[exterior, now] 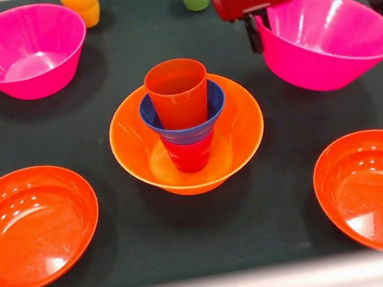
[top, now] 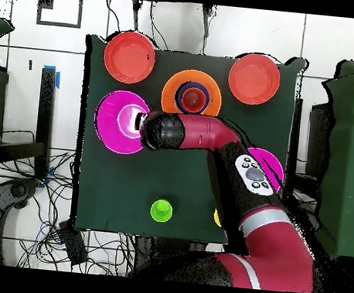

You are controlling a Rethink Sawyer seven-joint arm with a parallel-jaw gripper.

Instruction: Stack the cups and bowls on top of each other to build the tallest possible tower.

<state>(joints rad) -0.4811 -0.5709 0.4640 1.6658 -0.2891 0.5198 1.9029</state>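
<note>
Tower (exterior: pixel 185 126) at mid-table — large orange bowl, red cup, blue bowl, orange cup. Toward the right edge, the gripper (exterior: pixel 256 33) grips the rim of a tilted pink bowl (exterior: pixel 331 37), apparently lifted. Next move, probably: carry it onto the stack, level.

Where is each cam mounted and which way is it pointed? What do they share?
Front view: sits across the table, facing the robot; shows the tower at centre, and only the red wrist and the gripper at the tilted pink bowl.
Overhead view: above the table, looking straight down, base at bottom; the whole arm reaches up.
Shared: tower, pink bowl, green cup.
</note>
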